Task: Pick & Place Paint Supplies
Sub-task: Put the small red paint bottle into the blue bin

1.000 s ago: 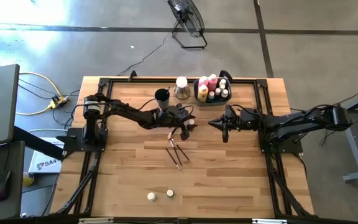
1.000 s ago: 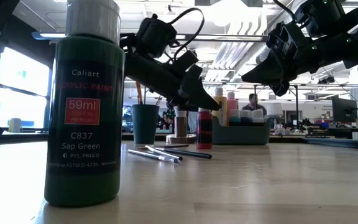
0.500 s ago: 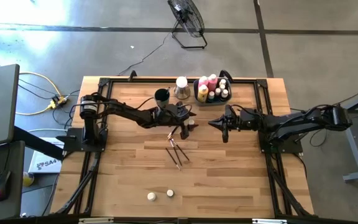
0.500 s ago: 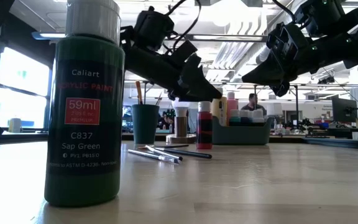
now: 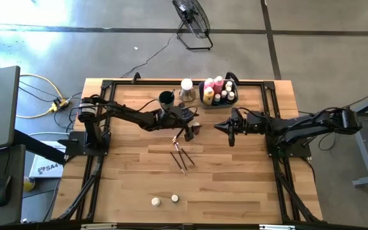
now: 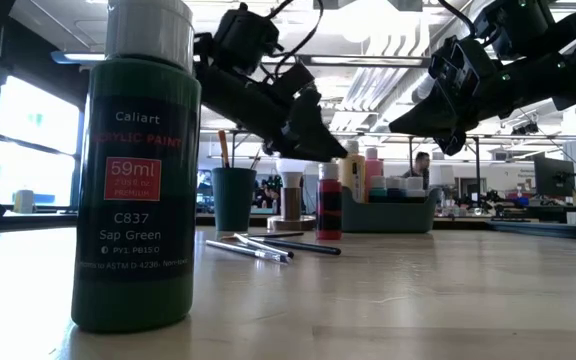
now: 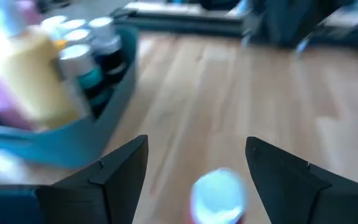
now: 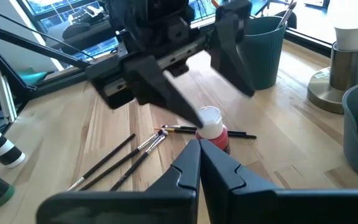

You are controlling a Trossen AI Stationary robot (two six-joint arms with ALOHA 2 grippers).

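Now, by label, placed against the blue bin (image 5: 218, 91):

Left arm: stretched across the table from the left edge, gripper tilted downward toward the bin.
Left gripper (image 5: 193, 122): fingers spread, raised just above the red bottle (image 5: 197, 128), not touching it.
Right arm: reaching in from the right edge, lifted off the table.
Right gripper (image 5: 221, 128): fingers pressed together, empty, in front of the bin.
Red bottle: small, upright, white cap, red body; stands in front of the bin, a little to its left.
Brushes (image 5: 181, 155): thin, dark-handled, lying loose on the wood, farther from the bin than the red bottle.
Bin contents: pink and yellow bottles (image 5: 213, 88) with smaller capped ones, standing upright.
Two small pots (image 5: 165, 200): pale caps, near the front edge, well apart from the bin.
Green bottle (image 6: 137, 165): upright, white cap, far from the bin.
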